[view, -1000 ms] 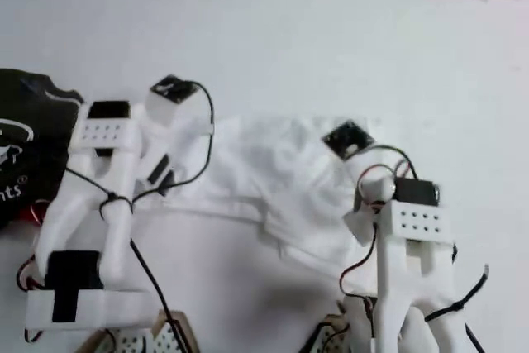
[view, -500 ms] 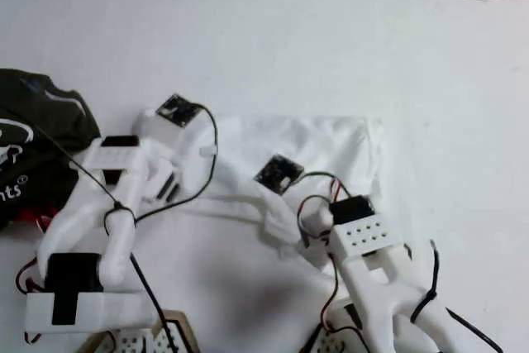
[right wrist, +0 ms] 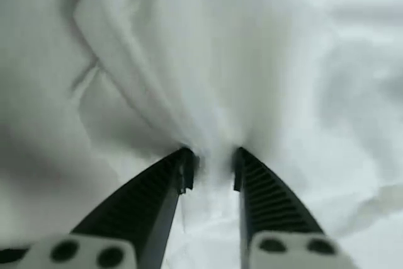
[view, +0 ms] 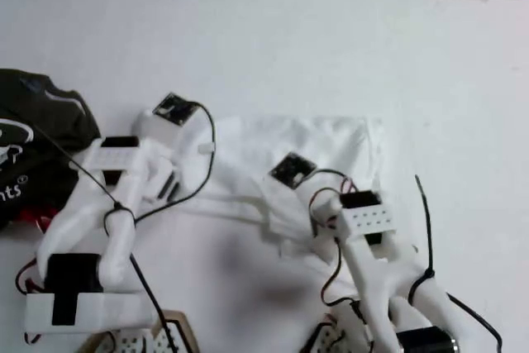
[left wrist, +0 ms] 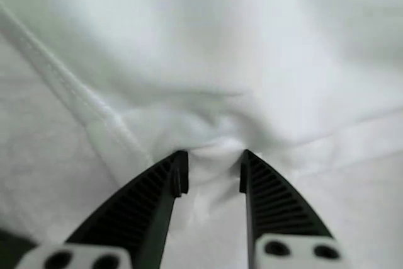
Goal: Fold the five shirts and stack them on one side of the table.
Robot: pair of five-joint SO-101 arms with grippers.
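A white shirt lies partly folded in the middle of the white table. Its near part is bunched into ridges. My left gripper is at the shirt's left edge, and its dark fingers are shut on a pinch of the white shirt. My right gripper is low over the shirt's near middle. It is shut on a raised fold of the white shirt, with cloth bunched between the fingers.
A black shirt with white print sits in a heap at the table's left edge, with something red under it. Both arm bases stand at the near edge. The far half and right side of the table are bare.
My right arm swung left from the shirt's right side, drawing cloth toward the middle, then eased slightly back right. The left arm shifted only a little.
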